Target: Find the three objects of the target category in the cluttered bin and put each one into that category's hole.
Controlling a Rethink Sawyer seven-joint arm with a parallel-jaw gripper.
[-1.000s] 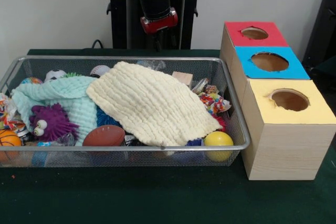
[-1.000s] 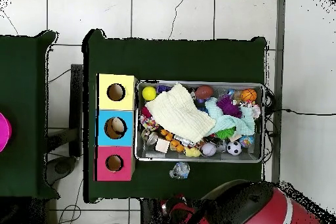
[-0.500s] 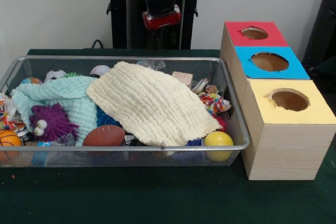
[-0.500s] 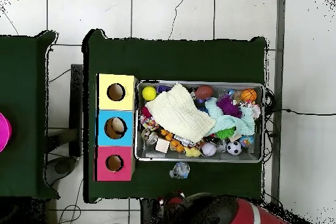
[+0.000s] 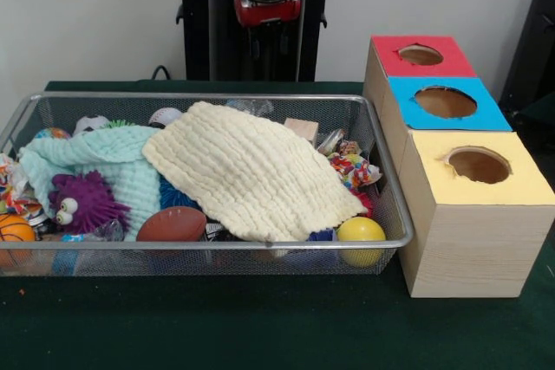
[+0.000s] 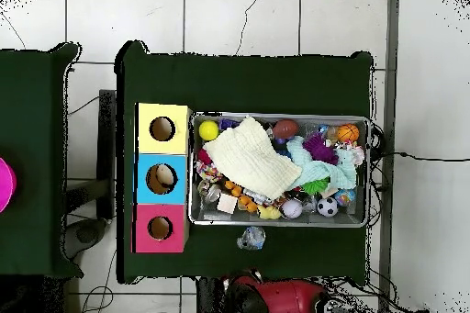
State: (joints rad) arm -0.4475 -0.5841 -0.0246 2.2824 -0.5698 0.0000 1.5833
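Note:
The wire mesh bin (image 5: pixel 208 243) (image 6: pixel 280 221) is full of toys under a cream cloth (image 5: pixel 251 171) and a mint cloth (image 5: pixel 104 158). One crinkly see-through lump (image 6: pixel 251 237) lies on the green table outside the bin, on the robot's side; in the front view it shows behind the bin's far wall (image 5: pixel 251 107). Another clear crinkly piece (image 5: pixel 329 140) lies in the bin beside a wooden block. A third (image 5: pixel 106 231) sits by the purple spiky toy (image 5: pixel 82 201). The gripper (image 5: pixel 269 32) hangs drawn back at the pedestal, away from the bin, dark against it.
Three wooden boxes stand beside the bin, with red (image 5: pixel 421 55), blue (image 5: pixel 444 101) and yellow (image 5: pixel 479 166) holed tops. A pale thing shows in the blue box's hole (image 6: pixel 163 177). A yellow ball (image 5: pixel 361 233), a brown football (image 5: pixel 172 224) and a basketball (image 5: pixel 13 233) lie along the bin's near wall.
The arm has swung from a leftward tilt to upright and drawn back up toward the pedestal. Nothing in the bin has moved.

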